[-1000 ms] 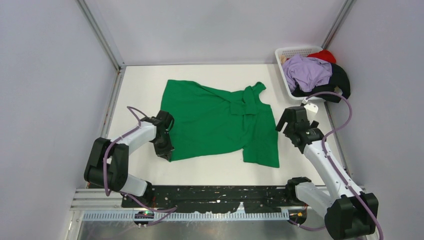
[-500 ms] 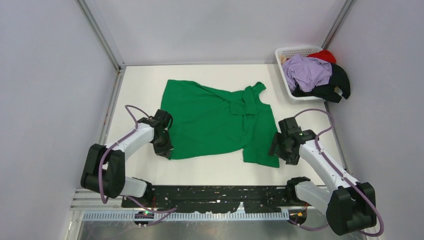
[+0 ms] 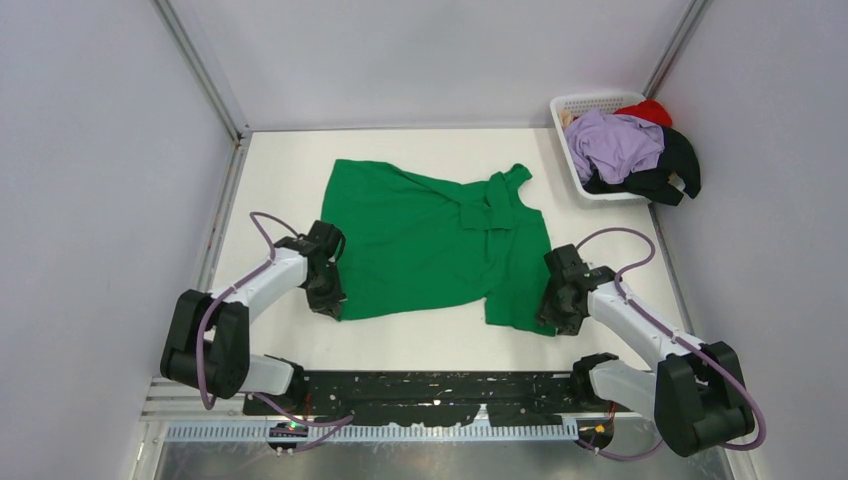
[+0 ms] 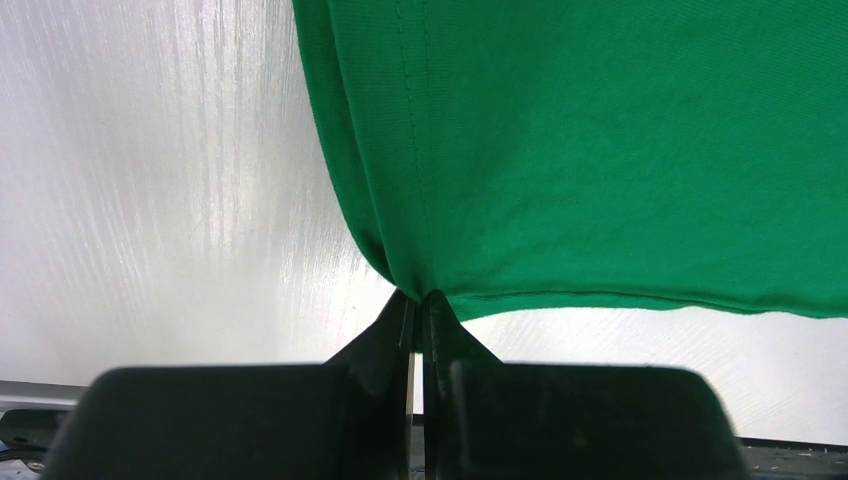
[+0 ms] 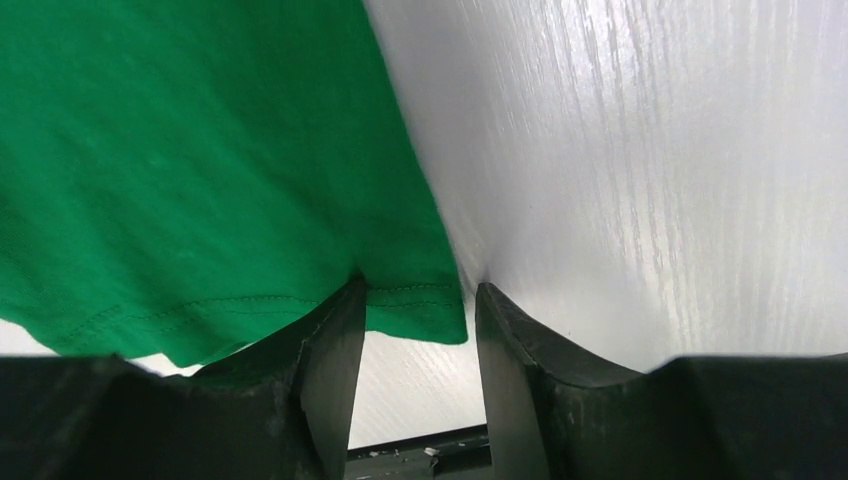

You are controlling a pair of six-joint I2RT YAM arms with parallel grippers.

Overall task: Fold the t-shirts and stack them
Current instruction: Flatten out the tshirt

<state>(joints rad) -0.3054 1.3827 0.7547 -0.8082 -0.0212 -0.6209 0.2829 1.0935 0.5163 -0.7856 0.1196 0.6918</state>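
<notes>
The left jaws are clenched on the near left corner of the bright green short-sleeved cloth t-shirt [image 3: 430, 240]. In the left wrist view the two black fingers [image 4: 385, 340] meet with almost no gap. The cloth gathers into a point right where they close, and its stitched side hem runs up and away from them. To the left of these jaws lies the bare white counter [image 4: 150, 200].

The right jaws stand released, spread apart and lowered to the counter. The shirt's near right corner lies between them. Its hemmed edge reaches the inner face of the left-hand finger [image 5: 335, 350], while the right-hand finger [image 5: 505, 350] sits over bare counter just beside the corner, clear of the cloth. Whether the fingertips press on the counter cannot be told.

From above, the shirt lies spread on the counter beyond and between the two sets of jaws, mostly flat, with a bunched knot of folds in its far right part. The white left arm [image 3: 265, 280] and the white right arm [image 3: 630, 320] each reach in to one near corner.

Well beyond the right jaws, at the counter's far right corner, stands a white plastic lattice basket [image 3: 572, 105]. In it a crumpled lilac shirt [image 3: 612, 143] lies on top, a black shirt [image 3: 680, 160] hangs over the rim on the side away from the jaws, and a red shirt [image 3: 650, 110] shows behind them.
</notes>
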